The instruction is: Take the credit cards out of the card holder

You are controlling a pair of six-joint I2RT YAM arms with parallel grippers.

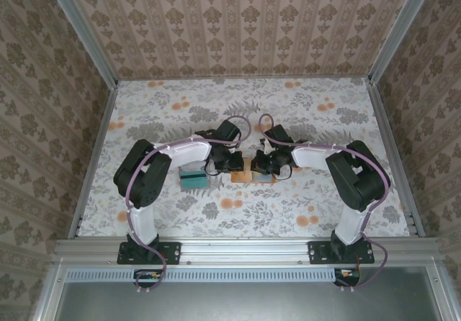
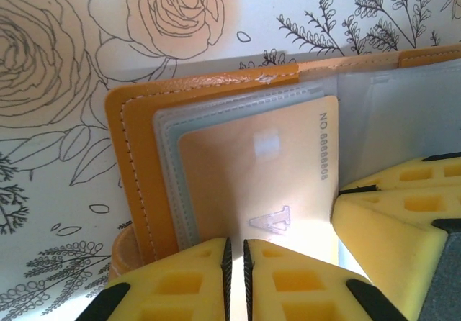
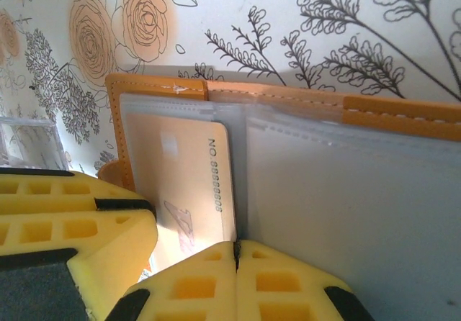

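Our left jaws sit almost closed over the beige card [image 2: 259, 170] in the open wallet [image 2: 137, 170] on the table [image 2: 50, 191]; our right jaws are shut at the card's edge.

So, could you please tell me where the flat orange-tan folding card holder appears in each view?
Top external: the flat orange-tan folding card holder lies mid-table between the left tool and the right tool.
Left wrist: centre frame, stitched orange edge at left.
Right wrist: across the upper middle, clear sleeves at right.
Shared landmark: the beige numbered plastic card in its sleeve, in both wrist views.
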